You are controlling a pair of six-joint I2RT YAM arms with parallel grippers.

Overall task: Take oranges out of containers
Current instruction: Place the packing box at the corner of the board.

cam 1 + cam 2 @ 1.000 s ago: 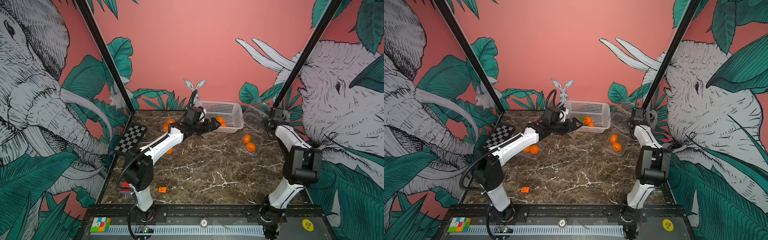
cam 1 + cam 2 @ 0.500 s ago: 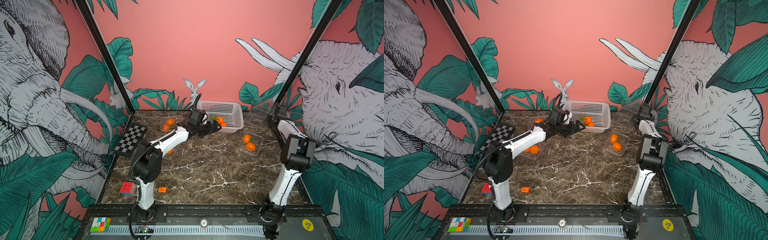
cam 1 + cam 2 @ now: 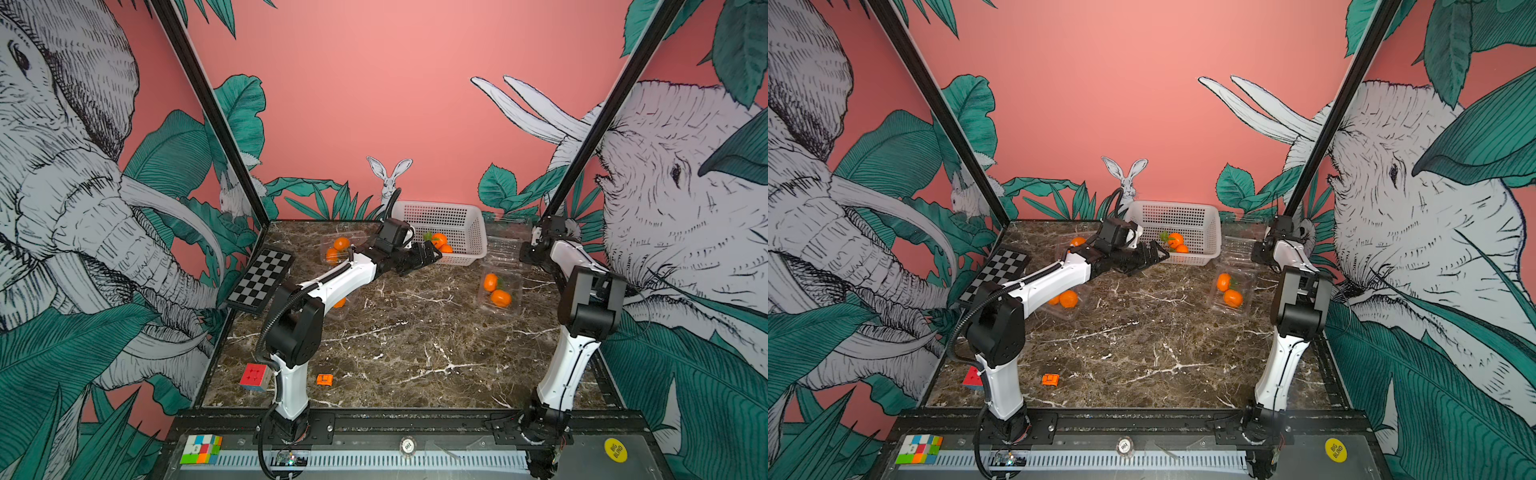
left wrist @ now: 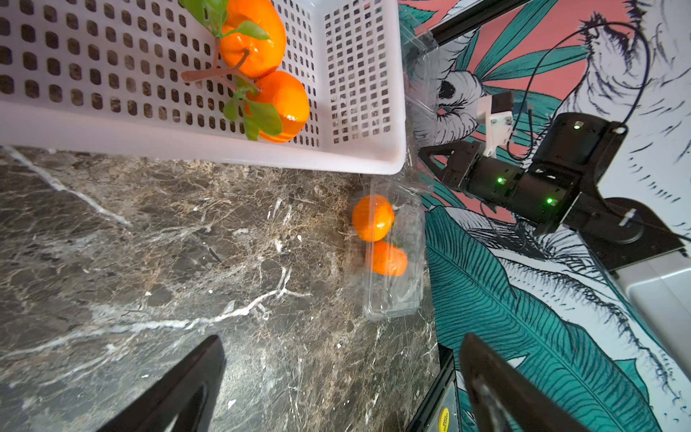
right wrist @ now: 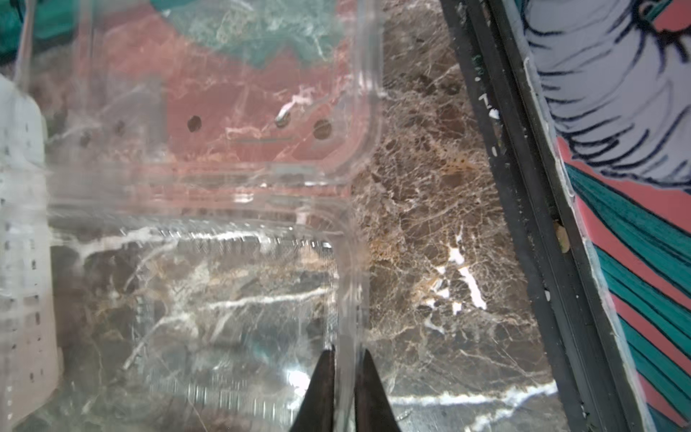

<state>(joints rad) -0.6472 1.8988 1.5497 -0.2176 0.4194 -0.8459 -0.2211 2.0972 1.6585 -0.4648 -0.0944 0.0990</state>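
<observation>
My left gripper [image 3: 430,257] [image 4: 340,377] hangs open and empty over the marble, just in front of the white basket [image 3: 461,216]. Two leafy oranges [image 4: 254,37] [image 4: 284,104] lie in that basket. My right gripper [image 5: 346,353] [image 3: 525,253] is shut on the side wall of an empty clear container [image 5: 209,262] [image 3: 505,245] at the back right. A second container [image 3: 513,286] [image 4: 392,299] holds two oranges [image 3: 491,281] [image 3: 500,298]. At the back left a third container holds oranges [image 3: 341,243]. A fourth lies under my left arm, with an orange [image 3: 1068,299] inside.
A checkerboard [image 3: 262,282] leans at the left edge. A Rubik's cube [image 3: 253,376] and a small orange block [image 3: 324,379] lie at the front left. The black frame rail [image 5: 523,187] runs close beside the right gripper.
Both arms' elbows have shifted, while the left gripper has stayed open by the basket's front. The right jaws have parted slightly around the container wall.
</observation>
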